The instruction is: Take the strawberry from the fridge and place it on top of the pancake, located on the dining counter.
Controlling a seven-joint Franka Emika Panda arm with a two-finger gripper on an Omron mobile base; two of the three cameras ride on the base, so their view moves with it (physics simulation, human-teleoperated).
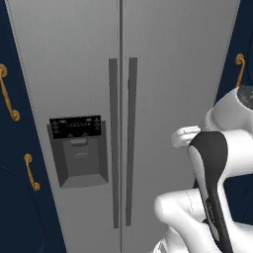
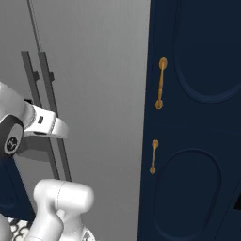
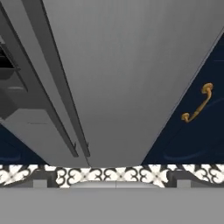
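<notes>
The light is even and soft in all three views, with no single lamp to see. The fridge (image 1: 173, 59) is a flat middle grey, a little brighter toward the upper part of the left base view, and it carries a fine vertical brushing without any strong glare. Its long handles (image 1: 122, 143) throw only thin, weak shadows beside them. The dispenser recess (image 1: 81, 160) is darker inside. The navy cabinets (image 2: 197, 141) are very dark, almost without detail, and the brass handles (image 2: 161, 84) give small warm highlights. Edges look slightly soft and jagged, as rendered. In the hand view the straight lines lean strongly from perspective.
</notes>
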